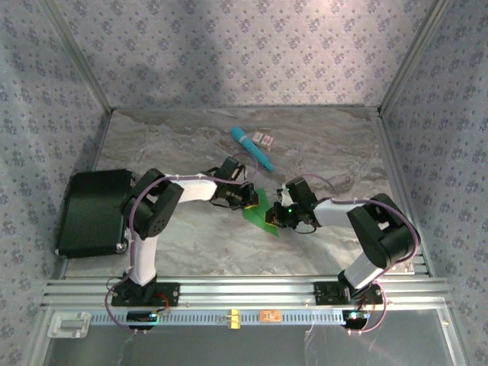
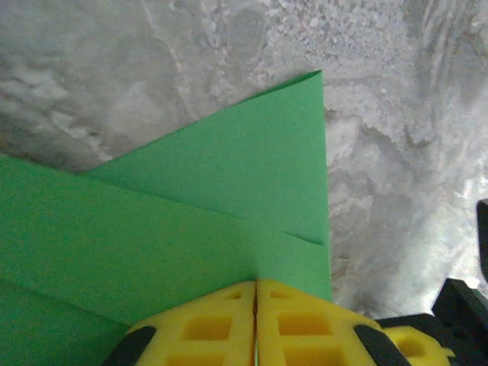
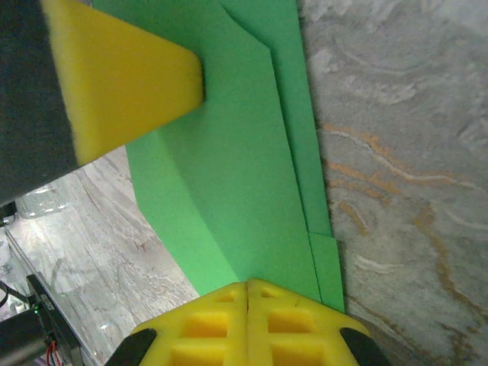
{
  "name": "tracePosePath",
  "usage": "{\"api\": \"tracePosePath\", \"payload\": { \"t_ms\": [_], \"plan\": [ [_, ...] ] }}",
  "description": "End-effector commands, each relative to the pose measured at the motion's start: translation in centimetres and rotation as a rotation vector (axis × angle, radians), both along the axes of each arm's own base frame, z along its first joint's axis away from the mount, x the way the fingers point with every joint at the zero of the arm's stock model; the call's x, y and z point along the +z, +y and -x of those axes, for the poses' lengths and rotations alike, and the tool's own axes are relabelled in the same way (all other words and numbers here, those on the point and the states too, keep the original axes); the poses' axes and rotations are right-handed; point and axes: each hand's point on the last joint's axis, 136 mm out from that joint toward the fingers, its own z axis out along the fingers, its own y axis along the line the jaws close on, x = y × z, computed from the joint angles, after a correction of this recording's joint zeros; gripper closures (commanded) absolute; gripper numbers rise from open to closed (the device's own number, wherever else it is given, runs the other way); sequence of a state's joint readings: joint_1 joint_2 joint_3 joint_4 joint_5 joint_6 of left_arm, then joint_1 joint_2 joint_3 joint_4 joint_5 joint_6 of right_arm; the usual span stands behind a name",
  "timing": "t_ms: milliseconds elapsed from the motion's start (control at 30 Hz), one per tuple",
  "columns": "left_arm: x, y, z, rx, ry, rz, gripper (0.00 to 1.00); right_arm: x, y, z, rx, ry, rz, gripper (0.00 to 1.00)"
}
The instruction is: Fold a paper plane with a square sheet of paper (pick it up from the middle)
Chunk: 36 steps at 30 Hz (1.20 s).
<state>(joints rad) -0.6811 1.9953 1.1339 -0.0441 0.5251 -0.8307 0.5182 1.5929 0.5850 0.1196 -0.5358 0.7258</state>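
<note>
The square sheet of paper (image 1: 262, 212), bright green, lies folded between both grippers on the table's middle. In the left wrist view the paper (image 2: 229, 191) shows layered flaps ending in a pointed corner at the top. My left gripper (image 2: 256, 284) is shut on its edge, pads pressed together. In the right wrist view my right gripper (image 3: 247, 284) is also shut on the paper (image 3: 229, 168), with a stepped fold along the right side. The left gripper's yellow pad (image 3: 122, 76) grips the far end. Whether the folds make a paper plane I cannot tell.
A teal cylindrical stick (image 1: 253, 148) lies on the marble table behind the grippers, with a small pink and white item (image 1: 264, 139) beside it. A black case (image 1: 91, 212) sits at the left edge. Metal frame posts and patterned walls enclose the table.
</note>
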Motion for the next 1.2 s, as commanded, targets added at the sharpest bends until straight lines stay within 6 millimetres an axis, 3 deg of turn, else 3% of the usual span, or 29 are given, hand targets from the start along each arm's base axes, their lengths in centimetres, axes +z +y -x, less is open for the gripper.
{"api": "tracePosePath", "payload": {
  "t_ms": [0,233,367,500,667,933,1167],
  "plan": [
    [-2.2,1.1,0.2,0.012,0.025,-0.058,0.91,-2.0,-2.1,1.9,-0.023,0.091,0.095,1.0],
    [-3.7,2.6,1.1,0.013,0.049,-0.124,0.92,2.2,0.4,-0.7,0.015,-0.014,0.024,1.0],
    [-3.7,2.5,1.2,0.008,0.05,-0.118,0.92,2.1,1.5,-1.6,0.026,-0.021,0.022,1.0],
    [-3.8,2.4,1.1,0.007,0.051,-0.118,0.92,0.4,2.2,-2.0,0.036,0.008,0.054,1.0],
    [-3.9,2.6,1.1,0.008,0.049,-0.123,0.93,-2.7,0.2,-0.2,0.03,0.079,0.166,1.0],
    [-4.1,3.3,0.8,0.023,0.056,-0.126,0.93,-1.2,-0.5,1.0,0.041,0.071,0.109,1.0],
    [-4.4,3.2,0.9,0.023,0.064,-0.125,0.93,-1.9,-2.0,3.2,0.031,0.105,0.087,1.0]
  ]
}}
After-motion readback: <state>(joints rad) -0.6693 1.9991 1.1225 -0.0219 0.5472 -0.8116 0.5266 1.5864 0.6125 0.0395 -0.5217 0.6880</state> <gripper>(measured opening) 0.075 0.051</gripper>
